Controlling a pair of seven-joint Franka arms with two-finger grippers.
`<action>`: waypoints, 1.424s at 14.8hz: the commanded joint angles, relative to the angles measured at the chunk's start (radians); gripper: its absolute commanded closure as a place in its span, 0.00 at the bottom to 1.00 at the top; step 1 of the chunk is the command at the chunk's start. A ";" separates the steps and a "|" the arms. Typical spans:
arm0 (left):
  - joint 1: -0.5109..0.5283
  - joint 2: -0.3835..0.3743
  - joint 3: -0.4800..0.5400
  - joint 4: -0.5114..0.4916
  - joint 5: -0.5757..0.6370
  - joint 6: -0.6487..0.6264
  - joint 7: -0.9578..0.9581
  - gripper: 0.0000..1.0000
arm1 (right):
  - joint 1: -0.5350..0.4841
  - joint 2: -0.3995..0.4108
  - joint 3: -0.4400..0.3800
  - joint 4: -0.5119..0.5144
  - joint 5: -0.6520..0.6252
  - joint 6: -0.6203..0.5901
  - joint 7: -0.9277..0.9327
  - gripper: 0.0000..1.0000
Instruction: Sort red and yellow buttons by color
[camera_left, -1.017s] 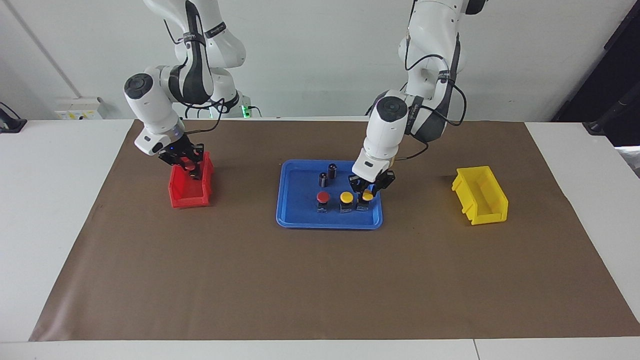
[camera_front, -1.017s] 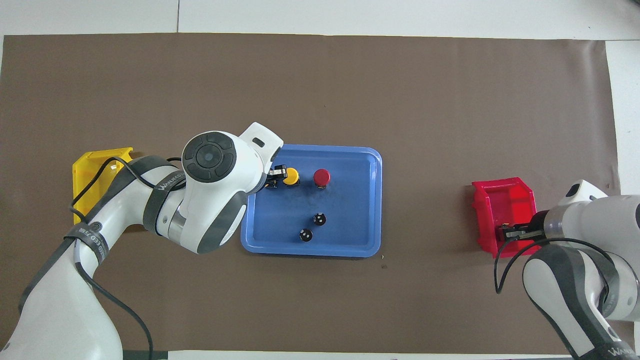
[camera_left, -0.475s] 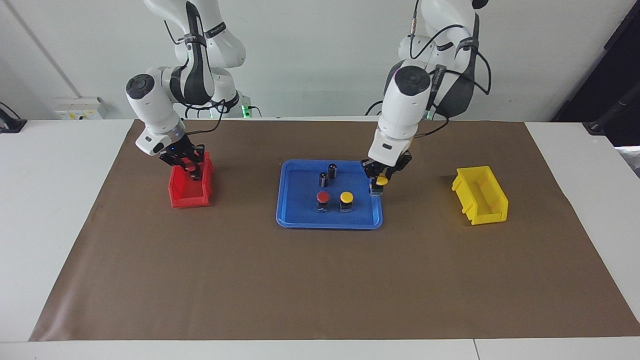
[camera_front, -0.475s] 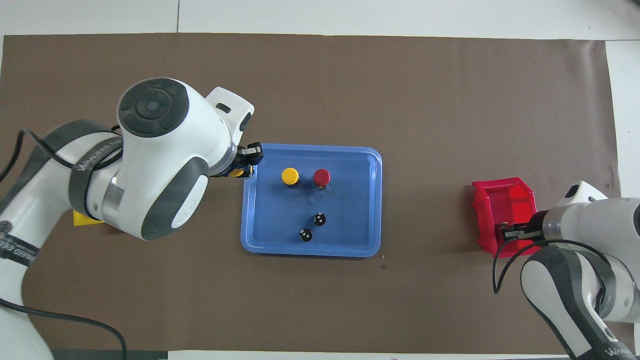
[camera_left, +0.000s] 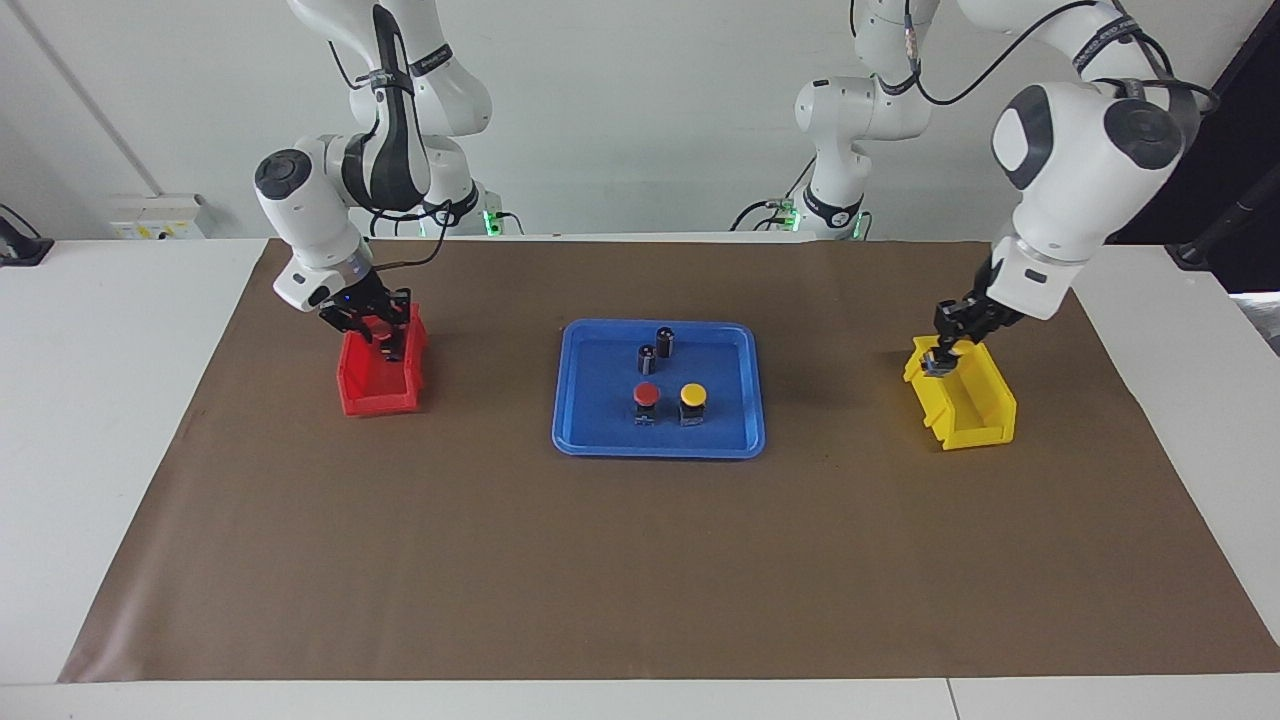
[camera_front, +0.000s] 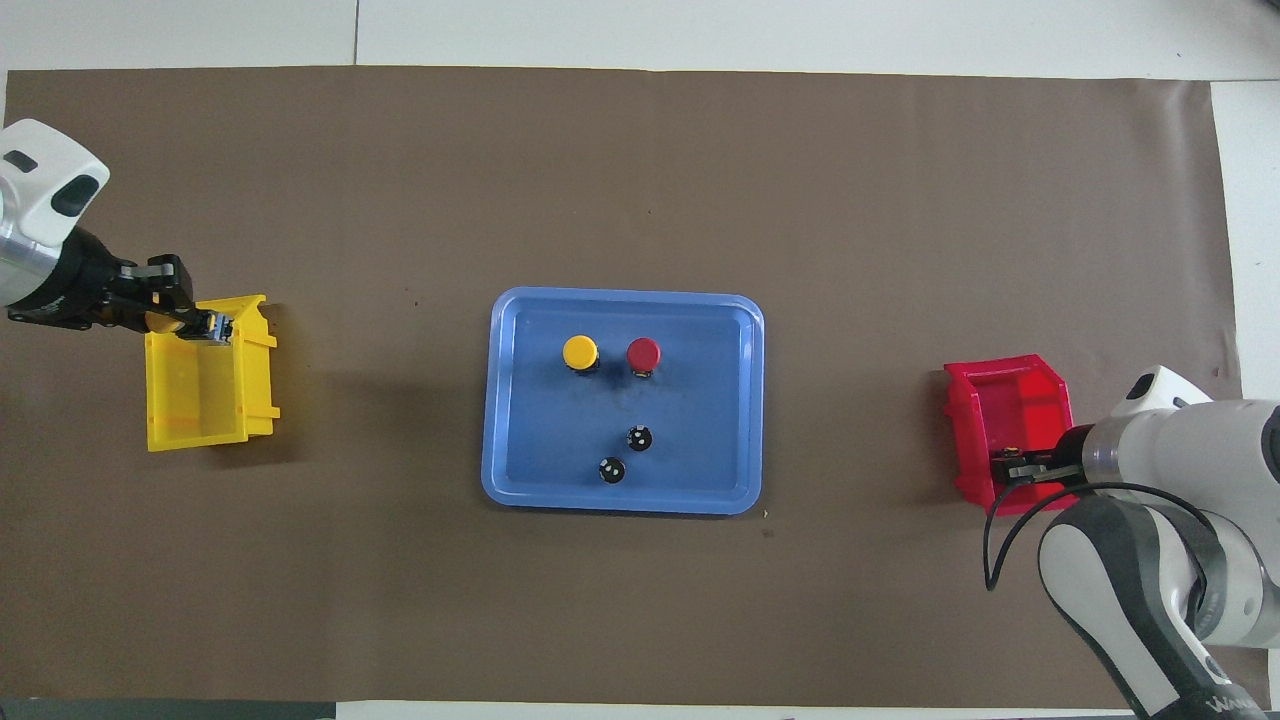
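Note:
On the blue tray (camera_left: 660, 450) (camera_front: 620, 505) a red button (camera_left: 646, 393) (camera_front: 643, 353) and a yellow button (camera_left: 693, 394) (camera_front: 580, 352) stand side by side. My left gripper (camera_left: 940, 355) (camera_front: 190, 320) hangs over one end of the yellow bin (camera_left: 975, 410) (camera_front: 195, 400), shut on another yellow button (camera_front: 165, 322). My right gripper (camera_left: 368, 328) (camera_front: 1015, 468) is low over the red bin (camera_left: 375, 395) (camera_front: 1010, 400). Something red shows at it, but against the red bin I cannot make out a button.
Two dark cylinders (camera_left: 665, 338) (camera_front: 639, 437) stand on the tray, nearer to the robots than the buttons. The yellow bin is toward the left arm's end of the brown mat (camera_left: 640, 560), the red bin toward the right arm's end.
My left gripper lifted a yellow button off the tray and swung it out over the yellow bin. The right gripper stayed over the red bin.

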 joint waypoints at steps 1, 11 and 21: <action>0.052 -0.018 -0.017 -0.058 0.051 0.030 0.047 0.95 | -0.002 -0.005 0.003 0.002 0.014 0.011 -0.020 0.44; 0.093 -0.043 -0.015 -0.322 0.053 0.243 0.049 0.96 | 0.076 0.053 0.023 0.339 0.012 -0.280 0.076 0.37; 0.093 -0.061 -0.020 -0.469 0.054 0.381 0.036 0.94 | 0.489 0.465 0.024 1.012 0.006 -0.420 0.725 0.25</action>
